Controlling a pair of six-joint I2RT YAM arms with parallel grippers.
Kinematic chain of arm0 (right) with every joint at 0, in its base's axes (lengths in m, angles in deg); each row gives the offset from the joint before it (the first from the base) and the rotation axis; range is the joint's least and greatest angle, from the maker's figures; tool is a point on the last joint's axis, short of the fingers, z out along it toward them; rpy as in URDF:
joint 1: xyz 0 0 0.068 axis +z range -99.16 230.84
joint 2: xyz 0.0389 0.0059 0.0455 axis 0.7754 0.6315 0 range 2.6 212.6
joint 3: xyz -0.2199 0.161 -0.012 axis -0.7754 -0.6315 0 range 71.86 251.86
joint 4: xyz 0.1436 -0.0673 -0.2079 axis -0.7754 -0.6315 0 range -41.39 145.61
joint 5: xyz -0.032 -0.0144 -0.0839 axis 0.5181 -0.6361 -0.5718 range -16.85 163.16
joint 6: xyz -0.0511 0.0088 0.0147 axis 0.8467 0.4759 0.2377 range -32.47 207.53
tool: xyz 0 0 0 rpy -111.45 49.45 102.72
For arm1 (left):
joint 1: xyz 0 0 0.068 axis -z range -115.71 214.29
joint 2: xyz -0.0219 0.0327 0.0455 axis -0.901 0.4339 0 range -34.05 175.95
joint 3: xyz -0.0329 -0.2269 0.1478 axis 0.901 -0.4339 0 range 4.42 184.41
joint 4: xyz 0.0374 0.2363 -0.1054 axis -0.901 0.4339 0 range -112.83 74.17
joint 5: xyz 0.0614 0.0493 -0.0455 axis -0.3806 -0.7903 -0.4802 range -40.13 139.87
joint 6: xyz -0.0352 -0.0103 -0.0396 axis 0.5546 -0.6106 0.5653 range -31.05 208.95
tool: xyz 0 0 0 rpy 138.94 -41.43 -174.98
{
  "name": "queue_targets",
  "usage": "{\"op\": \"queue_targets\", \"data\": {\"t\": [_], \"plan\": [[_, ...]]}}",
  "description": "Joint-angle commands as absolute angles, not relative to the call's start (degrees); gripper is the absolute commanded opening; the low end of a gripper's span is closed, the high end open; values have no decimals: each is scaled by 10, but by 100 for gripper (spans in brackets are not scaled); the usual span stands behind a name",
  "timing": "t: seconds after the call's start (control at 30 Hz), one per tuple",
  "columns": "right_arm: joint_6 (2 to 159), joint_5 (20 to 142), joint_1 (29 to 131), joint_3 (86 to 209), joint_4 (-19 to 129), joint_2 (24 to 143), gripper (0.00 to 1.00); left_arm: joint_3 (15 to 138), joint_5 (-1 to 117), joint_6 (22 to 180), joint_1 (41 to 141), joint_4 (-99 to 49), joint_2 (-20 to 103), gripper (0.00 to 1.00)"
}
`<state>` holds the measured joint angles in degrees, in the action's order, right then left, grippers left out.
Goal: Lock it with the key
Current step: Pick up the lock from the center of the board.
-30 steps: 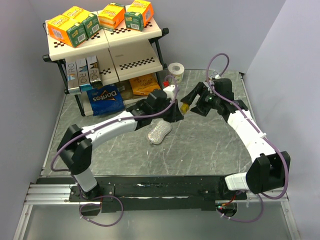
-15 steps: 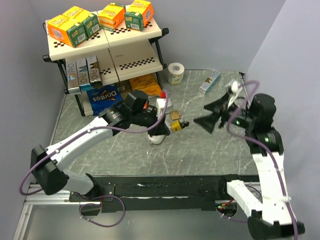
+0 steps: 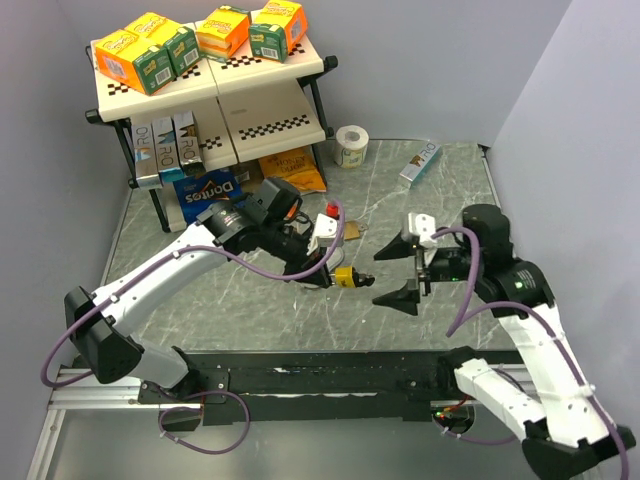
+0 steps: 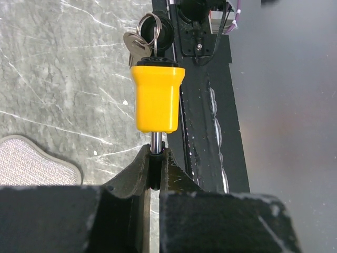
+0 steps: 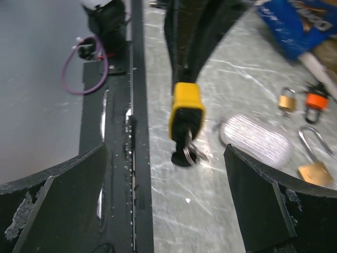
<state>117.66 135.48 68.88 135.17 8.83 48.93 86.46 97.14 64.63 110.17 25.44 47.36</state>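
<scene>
Left arm (image 3: 170, 262) stretched forward and inward across table, left gripper (image 3: 330, 272) pinched tight on shackle of yellow padlock (image 4: 157, 97). Right arm (image 3: 545, 350) bent at elbow, right gripper (image 3: 405, 265) spread wide, fingers (image 5: 63, 190) facing left pincer, just beyond its tips.

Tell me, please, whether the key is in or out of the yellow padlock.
In. The key juts from the base of the yellow padlock, only its black head showing.

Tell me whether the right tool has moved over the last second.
Yes. The right tool has pulled back from the paper roll toward the near side, and now stands open facing the yellow padlock.
</scene>
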Motion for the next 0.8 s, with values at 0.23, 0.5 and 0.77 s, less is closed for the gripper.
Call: {"op": "queue_targets", "data": {"t": [0.23, 0.5, 0.77], "plan": [[1143, 1306, 793, 1317, 192, 525, 91, 877, 1020, 652, 1107, 209, 455, 1], [1137, 1270, 821, 1318, 219, 550, 80, 878, 1029, 657, 1110, 208, 452, 1], [1142, 1245, 833, 1320, 223, 561, 53, 879, 1030, 669, 1110, 200, 451, 1]]}}
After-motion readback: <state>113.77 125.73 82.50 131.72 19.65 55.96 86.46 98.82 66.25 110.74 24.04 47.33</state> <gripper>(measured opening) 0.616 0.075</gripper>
